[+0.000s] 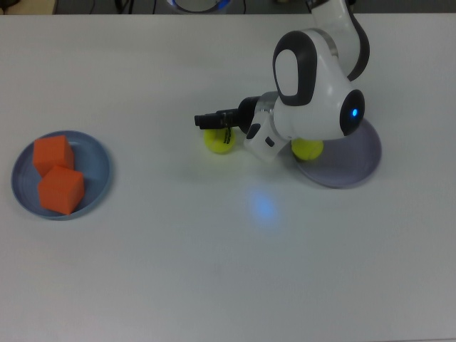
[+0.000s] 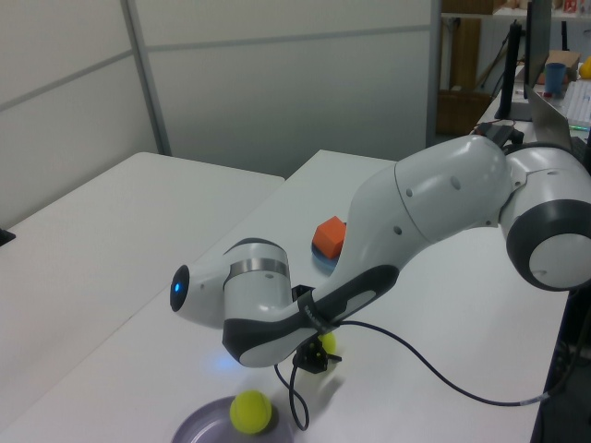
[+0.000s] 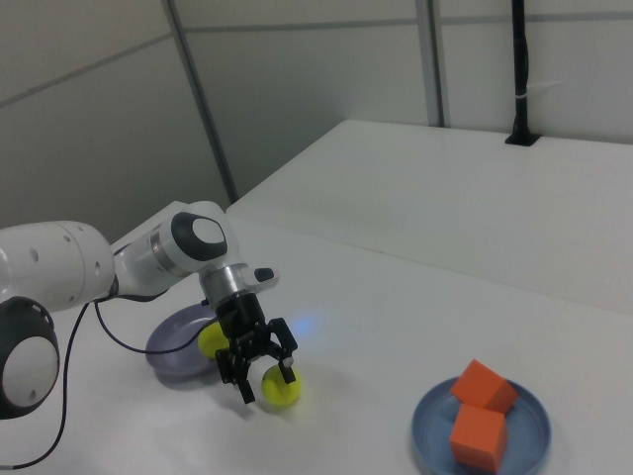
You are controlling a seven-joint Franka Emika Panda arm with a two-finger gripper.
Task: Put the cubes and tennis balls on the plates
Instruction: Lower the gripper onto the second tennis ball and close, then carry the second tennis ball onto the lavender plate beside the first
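- Spread wide, my gripper [image 3: 263, 375] hangs over one tennis ball [image 3: 279, 390] on the bare table [image 1: 214, 249]; in the right view the open fingers are still up by the ball's top, one across it, though I cannot tell whether either one touches it. I have nothing clamped.
- Going left to right across the top view, the light blue plate [image 1: 96, 153] sits far to the top view's left, well apart from everything else.
- Both orange cubes [image 1: 60, 189] lie on that plate, one just beside the other.
- Near the middle, the ball under my gripper [image 1: 214, 120] shows as a yellow-green patch [image 1: 220, 142] below the black fingers [image 1: 206, 120].
- My arm [image 1: 310, 89] reaches in from the top view's upper right and covers part of what lies further right.
- The second tennis ball [image 1: 308, 148] peeks out from under my wrist, on the near left rim of the lavender plate [image 1: 356, 160].
- In the left view that ball [image 2: 250, 412] rests on the purple plate [image 2: 199, 429], while the other ball is mostly hidden behind my gripper [image 2: 314, 355].
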